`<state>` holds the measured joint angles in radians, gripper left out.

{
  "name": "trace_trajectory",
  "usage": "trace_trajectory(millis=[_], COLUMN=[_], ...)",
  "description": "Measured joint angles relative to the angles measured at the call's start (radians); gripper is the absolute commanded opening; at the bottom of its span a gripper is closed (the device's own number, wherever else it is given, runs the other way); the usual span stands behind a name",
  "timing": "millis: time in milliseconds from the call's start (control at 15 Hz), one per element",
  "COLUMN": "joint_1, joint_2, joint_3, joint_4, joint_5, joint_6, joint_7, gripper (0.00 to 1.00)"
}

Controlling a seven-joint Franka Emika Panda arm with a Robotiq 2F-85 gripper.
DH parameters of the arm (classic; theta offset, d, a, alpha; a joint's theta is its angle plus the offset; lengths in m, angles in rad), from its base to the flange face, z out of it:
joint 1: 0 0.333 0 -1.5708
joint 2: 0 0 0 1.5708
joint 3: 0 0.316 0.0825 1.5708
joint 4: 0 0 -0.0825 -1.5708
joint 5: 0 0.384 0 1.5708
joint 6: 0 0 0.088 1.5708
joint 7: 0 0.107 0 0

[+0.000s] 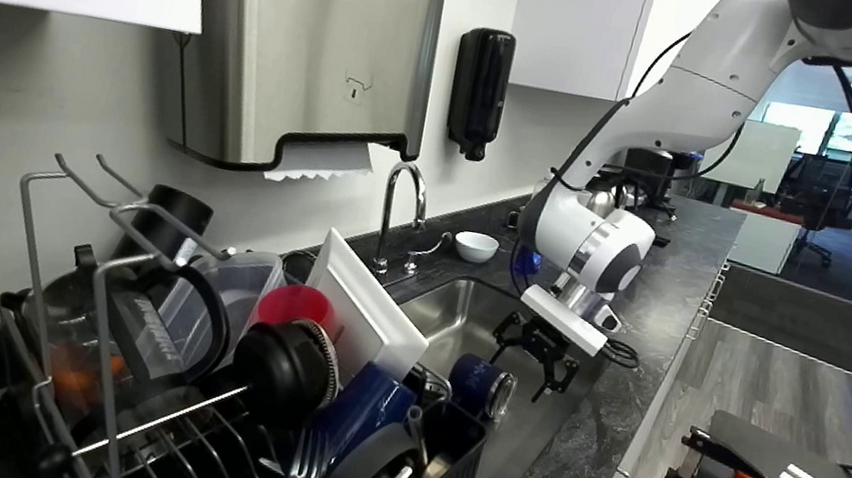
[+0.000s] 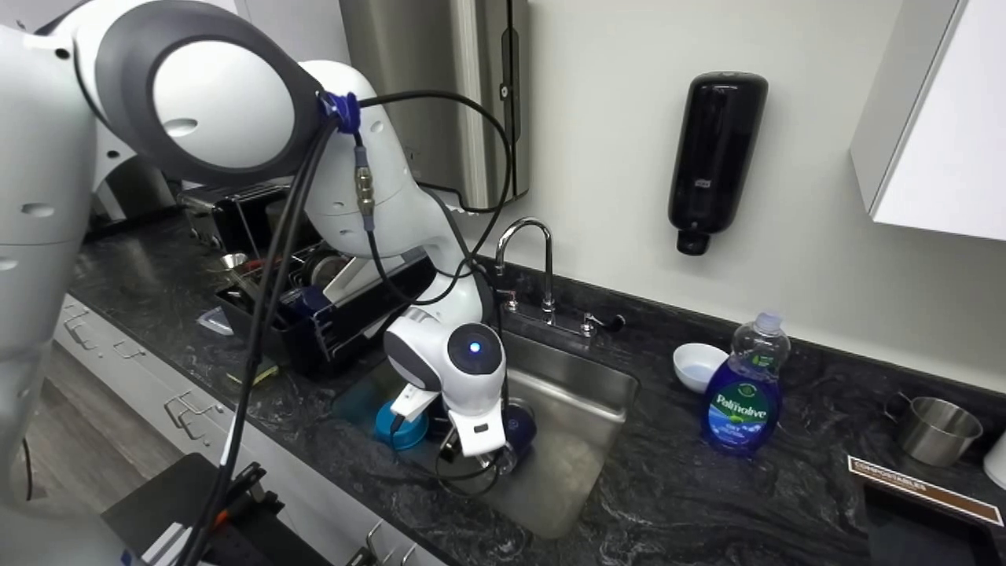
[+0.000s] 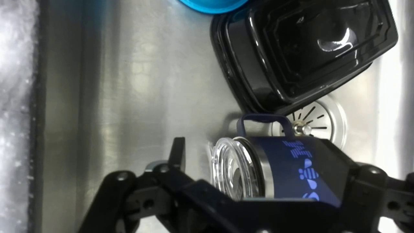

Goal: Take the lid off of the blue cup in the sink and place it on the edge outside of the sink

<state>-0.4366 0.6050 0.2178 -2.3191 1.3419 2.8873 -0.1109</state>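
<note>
Noting blue cup [image 3: 289,168] on its side, sink [image 3: 155,97] beneath it; clear lid [image 3: 234,170] seated on the cup's mouth. Fingers [image 3: 177,153] spread apart, nothing seen held, near the cup; contact cannot be told. Black container [image 3: 310,48] just beside the cup, touching or not unclear. Worktop [image 3: 16,123], the place for the lid, well apart from the cup, out beyond its mouth. Handling, judged: lid probably light, stiff plastic, slippery if wet; its seal may resist. Cup likely to slide or roll when pulled. Suggest pinching the lid's rim across its diameter and drawing along the cup's axis.
</note>
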Motion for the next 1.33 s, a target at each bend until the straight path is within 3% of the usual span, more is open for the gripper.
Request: trace_trajectory(millis=[400, 1333], joint_1=[0.002, 0.031], joint_2=[0.006, 0.064], joint_3=[0.0, -0.01], joint_4=[0.0, 0.039], joint_5=[0.07, 0.024], joint_6=[0.057, 0.107], joint_7=[0.001, 0.038], gripper=[1.0, 1.0])
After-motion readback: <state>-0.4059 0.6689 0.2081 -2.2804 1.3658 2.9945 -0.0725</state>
